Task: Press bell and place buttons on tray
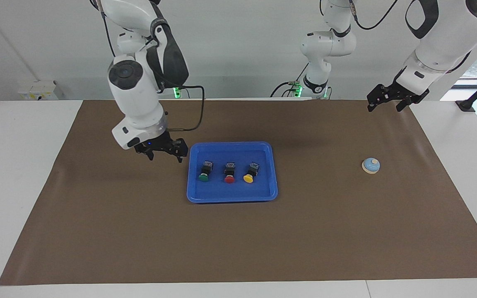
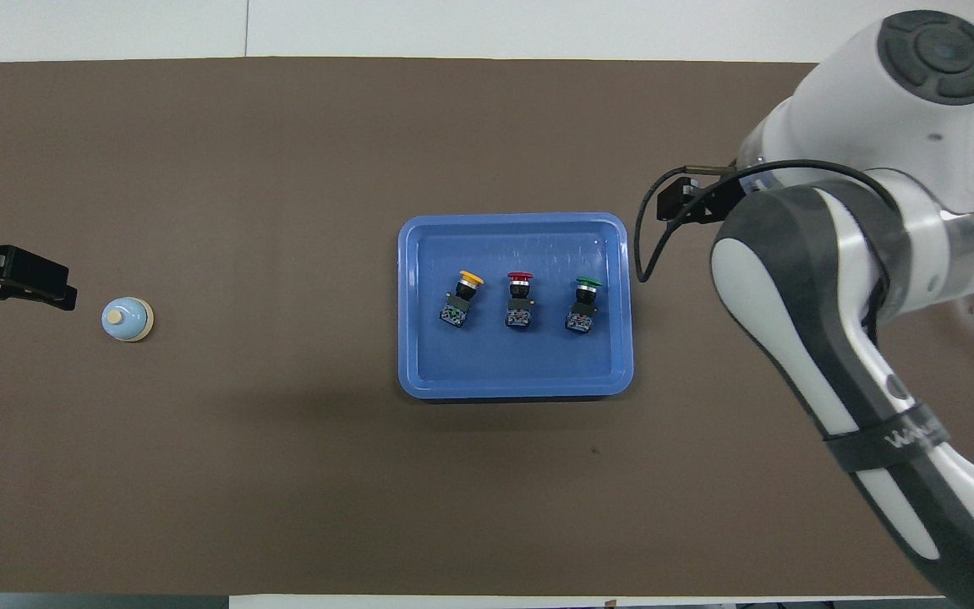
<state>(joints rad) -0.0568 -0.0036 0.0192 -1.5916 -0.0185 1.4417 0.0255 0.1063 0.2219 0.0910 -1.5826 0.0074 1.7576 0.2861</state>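
Blue tray (image 1: 232,194) sits at mid-table on the brown mat (image 1: 139,231). Three push-button switches lie in it in one row, apart from one another, caps pointing away from the robots: green button (image 1: 205,170) toward the right arm's end, red button (image 1: 230,172) in the middle, yellow button (image 1: 251,171) toward the left arm's end. In the overhead view the same row reads yellow (image 2: 462,299), red (image 2: 520,299), green (image 2: 582,304), all well inside the tray rim (image 2: 512,220).

Bell (image 1: 371,165), light-blue dome with cream knob, stands on the mat well apart from the tray, toward the left arm's end of the table.

Right gripper (image 1: 165,155) hangs raised over bare mat just beside the tray's edge at the right arm's end; its fingers stand wide apart and carry nothing.

Left gripper (image 1: 385,103) hangs raised over the mat toward the left arm's end of the table, the arm waiting; its fingers are spread wide and carry nothing. In the overhead view it (image 2: 64,295) appears close to the bell (image 2: 127,319), not touching.
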